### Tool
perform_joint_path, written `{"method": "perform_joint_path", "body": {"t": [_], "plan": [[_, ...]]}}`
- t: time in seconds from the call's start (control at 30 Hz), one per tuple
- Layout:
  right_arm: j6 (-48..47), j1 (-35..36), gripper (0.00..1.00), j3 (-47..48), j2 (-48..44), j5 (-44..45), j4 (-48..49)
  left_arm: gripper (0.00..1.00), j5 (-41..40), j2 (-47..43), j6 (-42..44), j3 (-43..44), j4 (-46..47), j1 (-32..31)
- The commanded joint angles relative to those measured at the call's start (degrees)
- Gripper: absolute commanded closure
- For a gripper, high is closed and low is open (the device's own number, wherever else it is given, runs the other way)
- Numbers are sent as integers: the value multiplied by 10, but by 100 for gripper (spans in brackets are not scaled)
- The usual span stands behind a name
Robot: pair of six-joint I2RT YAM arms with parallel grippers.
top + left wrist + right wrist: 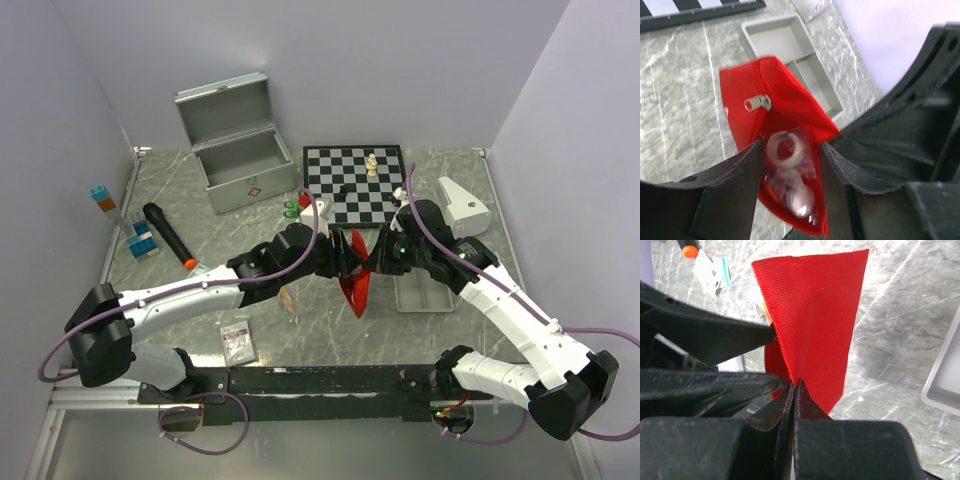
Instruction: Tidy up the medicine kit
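One pinch held the red pouch (815, 315), right claw (794, 384) clamped on its edge; left claw (791, 150) stood open round the packet (796, 196) inside, which cd slip out; case (240, 170) sat far beyond both.

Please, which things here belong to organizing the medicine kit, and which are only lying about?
For the job:
- silver case, lid open
- red pouch, pinched by the right gripper
- clear packet in the pouch mouth, between the fingers of the left gripper

Lying about:
- chessboard
- grey tray
- black marker
- blue blocks
- small packet
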Motion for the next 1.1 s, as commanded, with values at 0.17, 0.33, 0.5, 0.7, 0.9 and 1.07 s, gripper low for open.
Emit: {"method": "perform_joint_path", "body": {"t": [0.17, 0.33, 0.5, 0.7, 0.9, 1.07], "plan": [[-17, -3, 100, 27, -1, 25, 7, 52, -6, -78, 4, -19, -22, -4], [-27, -4, 100, 18, -4, 2, 17, 67, 45, -75, 6, -39, 23, -4], [-45, -4, 100, 27, -4, 10, -3, 80, 113, -62, 12, -47, 65, -6], [-37, -4, 100, 38, -11, 11, -8, 99, 155, -30, 0, -52, 98, -5], [-24, -4, 100, 44, -17, -1, -7, 99, 158, 10, -2, -57, 115, -5], [-19, -4, 100, 43, -25, -12, -9, 99, 100, 46, -11, -23, 74, -5]]}}
